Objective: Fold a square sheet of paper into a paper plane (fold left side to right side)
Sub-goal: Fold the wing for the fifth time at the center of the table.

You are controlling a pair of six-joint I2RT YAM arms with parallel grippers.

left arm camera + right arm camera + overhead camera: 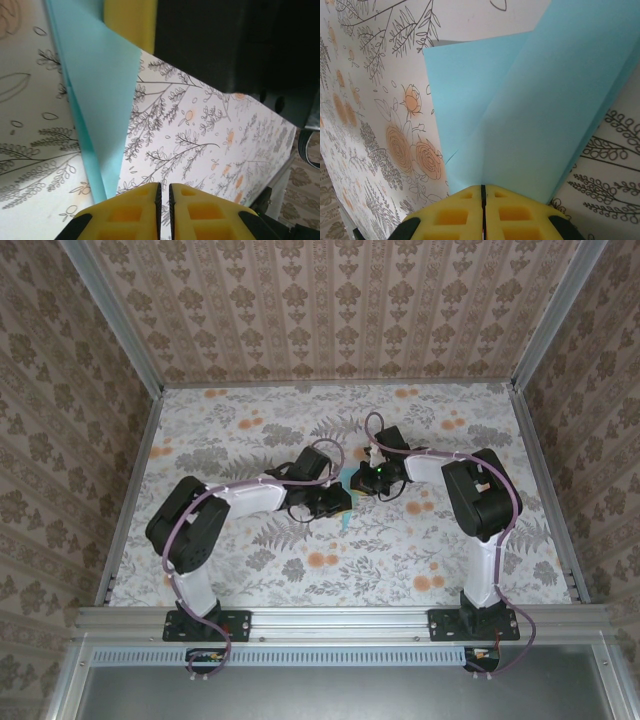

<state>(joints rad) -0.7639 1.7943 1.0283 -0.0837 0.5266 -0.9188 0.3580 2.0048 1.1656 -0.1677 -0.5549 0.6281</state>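
Floral tabletop (250, 570), patterned walls (60, 390). Two arms (250, 495) meet mid-table over one cyan paper (520, 100) (partly folded, one flap raised). Right gripper (482, 215): pads pressed together, pinching the paper's near edge. Left gripper (164, 210): pads a slit apart, nothing between; paper's pointed end lies just beside them.

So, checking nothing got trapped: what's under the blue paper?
The floral tabletop meets the blue paper at its edges; whatever lies beneath the folded layers is covered.
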